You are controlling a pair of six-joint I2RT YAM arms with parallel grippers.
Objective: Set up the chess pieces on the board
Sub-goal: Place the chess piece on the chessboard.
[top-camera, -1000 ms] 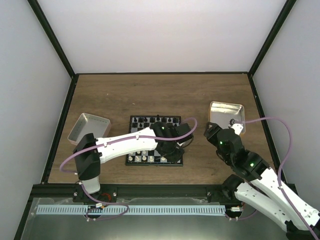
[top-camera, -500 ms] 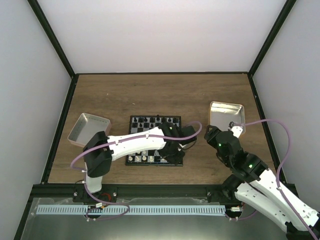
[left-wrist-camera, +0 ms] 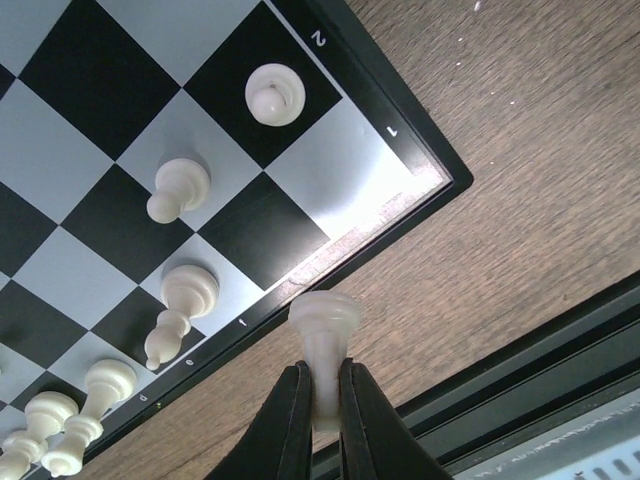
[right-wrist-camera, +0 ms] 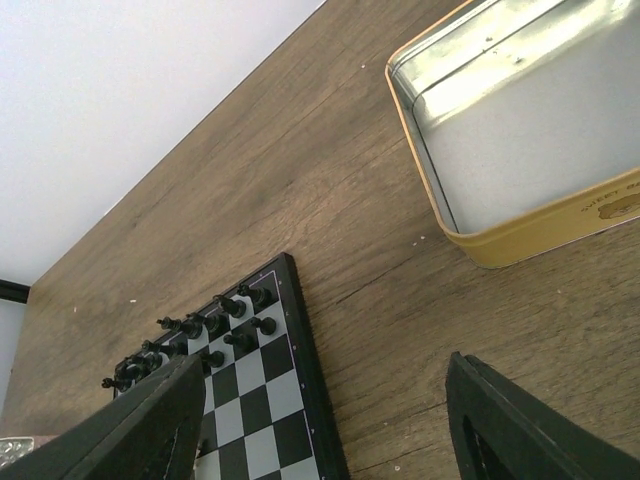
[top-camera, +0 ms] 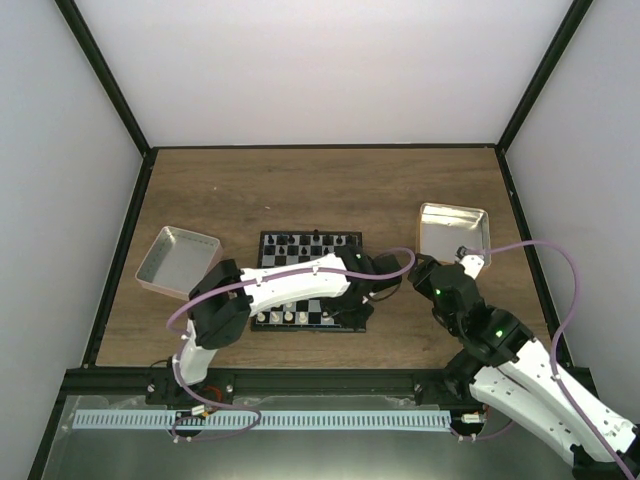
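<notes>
– Movement on the left side?
– Yes. The left hand [left-wrist-camera: 320, 400], clamped on a cream-white piece [left-wrist-camera: 322, 325], has swung right to the near right corner of the board [left-wrist-camera: 330, 170]. The piece hangs over the border, beside the bare corner square (likely its home). The right hand [right-wrist-camera: 330, 420] waits with fingers apart, barely shifted.
– Containers?
– The silver tray [top-camera: 175, 258] by the left edge of the worktop [top-camera: 330, 185] looks empty, and so does the gold-rimmed tin [right-wrist-camera: 520, 235] near the right edge.

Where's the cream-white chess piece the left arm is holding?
In the left wrist view, the cream-white chess piece is pinched in the left gripper, at the chequered board's border by its empty corner square.
</notes>
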